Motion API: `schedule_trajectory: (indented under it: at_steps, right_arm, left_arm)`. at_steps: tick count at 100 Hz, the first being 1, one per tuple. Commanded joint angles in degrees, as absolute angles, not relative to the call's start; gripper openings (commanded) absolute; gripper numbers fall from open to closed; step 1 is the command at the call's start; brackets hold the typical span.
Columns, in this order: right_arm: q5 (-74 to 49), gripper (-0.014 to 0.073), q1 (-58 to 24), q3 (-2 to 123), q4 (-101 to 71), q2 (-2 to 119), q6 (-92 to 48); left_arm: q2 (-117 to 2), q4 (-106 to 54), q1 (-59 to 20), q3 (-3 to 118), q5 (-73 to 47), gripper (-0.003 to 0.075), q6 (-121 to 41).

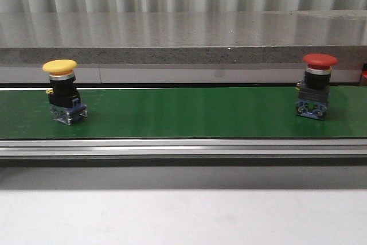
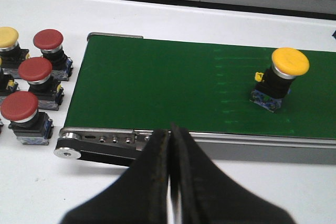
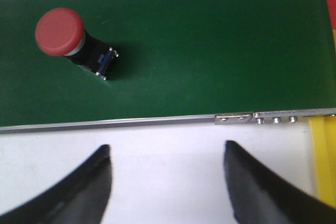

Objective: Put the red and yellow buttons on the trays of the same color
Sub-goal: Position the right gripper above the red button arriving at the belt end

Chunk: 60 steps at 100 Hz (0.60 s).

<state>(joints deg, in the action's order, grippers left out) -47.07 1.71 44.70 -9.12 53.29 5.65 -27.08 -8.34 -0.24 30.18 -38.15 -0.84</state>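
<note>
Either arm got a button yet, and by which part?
Neither. The left gripper is closed on nothing; the right gripper is open and empty. The yellow button and red button stand on the belt.

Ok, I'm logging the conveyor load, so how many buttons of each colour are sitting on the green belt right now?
On the green belt:
Yellow button: 1
Red button: 1
Total: 2
</note>
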Motion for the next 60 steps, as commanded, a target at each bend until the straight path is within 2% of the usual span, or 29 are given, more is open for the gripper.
schedule_trajectory:
  at_steps: [1,25,60]
  right_arm:
    - [-44.9,0.0654,1.7,46.8,-9.5,53.0,4.6]
    - [-44.5,0.0654,1.6,48.4,-11.1,56.1,-3.2]
    - [-45.8,0.0654,1.6,55.8,-15.4,68.9,-10.0]
  left_arm:
    - [-27.3,-9.3,-0.6,31.6,-33.9,-0.0020,-1.1]
    - [-27.3,-9.3,-0.6,31.6,-33.9,-0.0020,-1.1]
    - [-27.3,-9.3,-0.6,31.6,-33.9,-0.0020,-1.1]
